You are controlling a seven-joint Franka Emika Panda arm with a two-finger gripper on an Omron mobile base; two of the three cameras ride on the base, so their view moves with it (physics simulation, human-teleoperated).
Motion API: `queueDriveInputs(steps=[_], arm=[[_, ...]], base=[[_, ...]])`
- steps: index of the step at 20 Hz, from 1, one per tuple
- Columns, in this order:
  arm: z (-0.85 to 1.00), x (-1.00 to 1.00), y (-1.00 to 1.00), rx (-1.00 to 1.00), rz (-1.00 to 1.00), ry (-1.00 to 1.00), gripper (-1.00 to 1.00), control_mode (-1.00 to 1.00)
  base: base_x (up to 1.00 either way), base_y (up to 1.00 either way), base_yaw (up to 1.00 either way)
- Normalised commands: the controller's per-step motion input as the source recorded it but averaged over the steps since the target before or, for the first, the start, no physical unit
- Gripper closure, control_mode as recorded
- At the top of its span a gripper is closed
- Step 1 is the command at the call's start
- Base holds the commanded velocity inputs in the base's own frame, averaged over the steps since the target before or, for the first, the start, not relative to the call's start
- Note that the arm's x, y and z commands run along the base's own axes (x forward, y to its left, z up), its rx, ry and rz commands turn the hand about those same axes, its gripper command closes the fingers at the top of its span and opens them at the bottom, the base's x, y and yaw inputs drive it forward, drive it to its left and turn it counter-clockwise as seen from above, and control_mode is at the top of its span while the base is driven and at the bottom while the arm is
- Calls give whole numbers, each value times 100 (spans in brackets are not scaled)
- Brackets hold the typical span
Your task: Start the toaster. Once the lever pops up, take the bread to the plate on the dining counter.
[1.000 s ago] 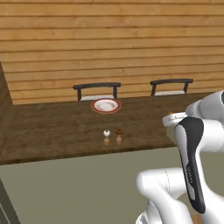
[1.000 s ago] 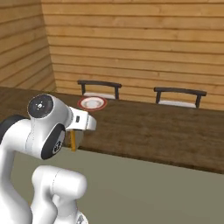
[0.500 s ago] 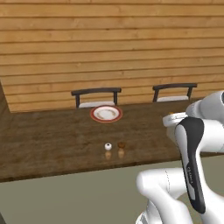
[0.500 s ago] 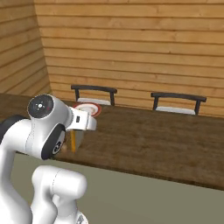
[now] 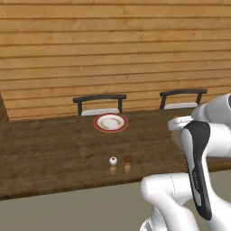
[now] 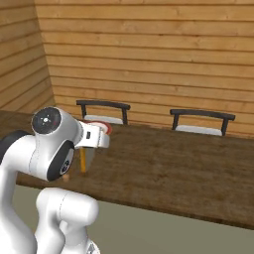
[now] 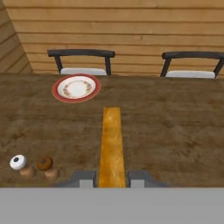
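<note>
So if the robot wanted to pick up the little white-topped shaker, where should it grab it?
Probably around the narrow tan body just below the round white cap of the white-topped shaker, coming down from above. It stands upright on the dining counter, and the brown-topped shaker sits close beside it, so side room is tight.

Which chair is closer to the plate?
The left chair, right behind the plate on the dining counter. The other chair stands farther right.

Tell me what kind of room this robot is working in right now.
Most likely a dining area in a home kitchen: a long dark wood dining counter with two chairs pulled up behind it, a red-rimmed plate set out, and salt and pepper shakers nearby, all against a plank wall.
</note>
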Motion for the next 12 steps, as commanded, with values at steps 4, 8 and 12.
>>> queueDriveInputs(steps=[4, 8, 12], arm=[[0, 14, -26, 0, 0, -11, 100, -100], [9, 10, -52, 3, 3, -9, 100, -100], [29, 18, -58, 6, 11, -6, 100, -100]], base=[[8, -6, 0], [0, 0, 0], [0, 0, 0]])
